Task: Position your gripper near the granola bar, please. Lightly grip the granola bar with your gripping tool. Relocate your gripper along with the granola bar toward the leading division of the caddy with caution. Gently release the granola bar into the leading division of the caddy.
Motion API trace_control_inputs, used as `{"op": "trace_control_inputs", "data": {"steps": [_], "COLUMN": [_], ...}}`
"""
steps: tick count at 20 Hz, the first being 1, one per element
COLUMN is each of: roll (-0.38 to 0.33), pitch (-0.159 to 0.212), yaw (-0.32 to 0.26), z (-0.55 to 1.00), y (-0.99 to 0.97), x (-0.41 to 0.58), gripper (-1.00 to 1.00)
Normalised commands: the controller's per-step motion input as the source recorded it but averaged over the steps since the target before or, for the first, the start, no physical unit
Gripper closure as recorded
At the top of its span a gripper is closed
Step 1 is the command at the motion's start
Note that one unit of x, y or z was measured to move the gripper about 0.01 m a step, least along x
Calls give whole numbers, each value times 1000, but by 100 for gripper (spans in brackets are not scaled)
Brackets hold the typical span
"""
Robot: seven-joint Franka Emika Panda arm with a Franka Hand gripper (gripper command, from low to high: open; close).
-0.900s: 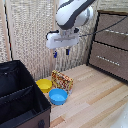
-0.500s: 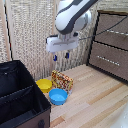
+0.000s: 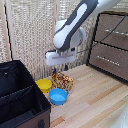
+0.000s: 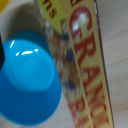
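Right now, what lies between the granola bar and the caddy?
In the exterior view, the blue bowl and the yellow bowl sit on the table between the granola bar and the caddy.

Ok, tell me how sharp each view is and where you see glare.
Exterior view: fairly soft and low in detail, but the granola bar, blue bowl, yellow bowl and caddy read clearly; no strong glare. Wrist view: very close and blurred, the granola bar's lettering smeared; white highlights glint on the blue bowl.
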Motion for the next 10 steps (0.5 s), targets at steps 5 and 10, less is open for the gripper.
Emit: {"op": "trace_control_inputs", "data": {"steps": [5,10], "roll": [-165,-7], "pitch": [-28,0], "yaw": [97,9], "z": [-353,-4], "y": [65,56], "x": [45,27], "gripper": [100,100]}}
